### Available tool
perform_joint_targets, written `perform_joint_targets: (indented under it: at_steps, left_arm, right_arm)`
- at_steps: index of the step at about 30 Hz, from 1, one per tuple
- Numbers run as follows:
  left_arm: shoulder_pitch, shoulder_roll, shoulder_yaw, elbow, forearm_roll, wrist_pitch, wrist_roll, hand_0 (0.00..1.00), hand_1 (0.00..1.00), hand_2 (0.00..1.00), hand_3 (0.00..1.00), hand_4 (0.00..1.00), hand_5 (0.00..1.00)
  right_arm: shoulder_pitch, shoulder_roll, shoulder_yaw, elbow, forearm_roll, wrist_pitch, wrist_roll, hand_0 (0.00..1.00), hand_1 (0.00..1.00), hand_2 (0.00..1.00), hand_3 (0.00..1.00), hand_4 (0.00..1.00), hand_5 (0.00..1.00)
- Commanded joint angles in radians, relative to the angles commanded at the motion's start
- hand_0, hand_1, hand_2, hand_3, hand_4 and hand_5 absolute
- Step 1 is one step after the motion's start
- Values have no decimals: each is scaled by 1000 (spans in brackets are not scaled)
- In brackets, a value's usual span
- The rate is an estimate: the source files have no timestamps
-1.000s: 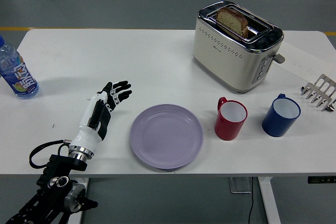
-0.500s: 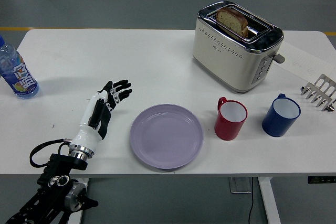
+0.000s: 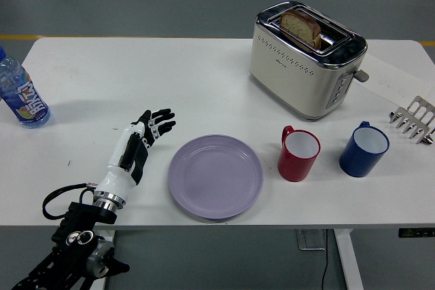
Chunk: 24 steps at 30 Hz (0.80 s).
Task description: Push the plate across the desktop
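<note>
While the lilac plate point(image 3: 215, 176) lies near the tabletop's point(image 3: 204, 79) front edge, the left hand point(image 3: 139, 142) hovers just beside its left rim, fingers spread, not touching.

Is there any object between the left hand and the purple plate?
No. In the head view, only bare white table separates the left hand from the purple plate.

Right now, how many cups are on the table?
2: a red cup just right of the purple plate, and a blue cup further right, both in front of the toaster.
</note>
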Motion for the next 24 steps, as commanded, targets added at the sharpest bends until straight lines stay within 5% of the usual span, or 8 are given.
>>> perform_joint_targets:
  at_steps: [11, 24]
  left_arm:
    - [3, 0, 5, 6, 4, 1, 0, 793, 749, 772, 704, 532, 998]
    - [-9, 0, -2, 10, 6, 0, -1, 793, 749, 772, 703, 536, 998]
  right_arm:
    - [-10, 0, -63, 6, 89, 57, 21, 590, 546, 709, 680, 455, 579]
    - [6, 0, 1, 10, 66, 60, 18, 595, 547, 701, 709, 466, 647]
